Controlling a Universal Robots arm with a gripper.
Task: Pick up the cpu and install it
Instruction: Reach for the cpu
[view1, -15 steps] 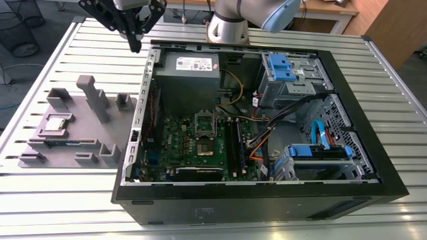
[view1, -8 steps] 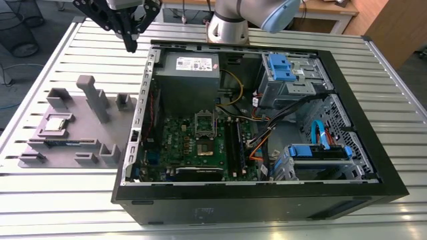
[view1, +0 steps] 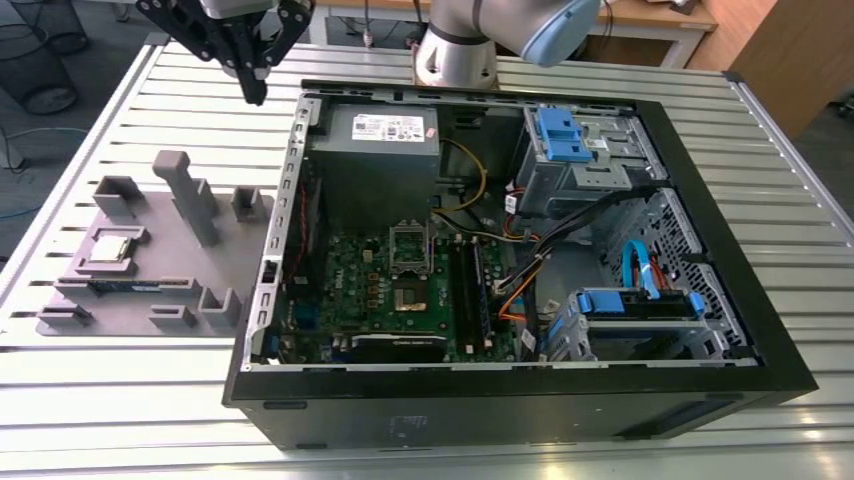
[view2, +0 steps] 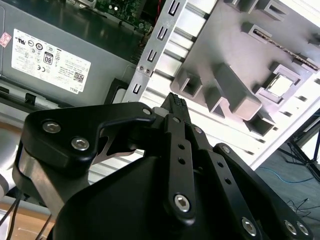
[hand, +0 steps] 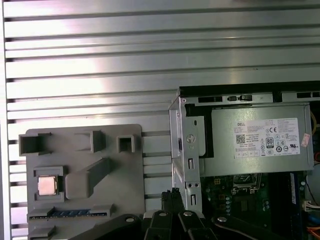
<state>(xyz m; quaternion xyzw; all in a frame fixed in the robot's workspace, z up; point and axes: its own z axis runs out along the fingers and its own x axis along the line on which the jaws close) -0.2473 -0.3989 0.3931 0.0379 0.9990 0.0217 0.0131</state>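
The cpu (view1: 114, 247) is a small silvery square lying in a recess of the grey holder plate (view1: 160, 215), which sits on the slatted table at the exterior view's left of the open computer case (view1: 534, 250). It also shows in both wrist views, cpu (hand: 47, 185) and cpu (view2: 280, 86). My gripper (view1: 254, 95) hangs above the table beside the case's far corner, well apart from the cpu. Its fingers are shut with nothing between them, as the gripper (hand: 172, 196) and gripper (view2: 175, 102) also show. The socket frame (view1: 410, 243) sits on the green motherboard inside the case.
A grey power-supply box (view1: 380, 130) fills the case's far corner near the gripper. A dark-blue memory stick (view1: 127, 285) lies in the holder plate beside upright grey posts (view1: 187, 195). Blue drive bays (view1: 581, 150) and cables occupy the case's other side. Slatted table (view1: 160, 90) surrounds everything.
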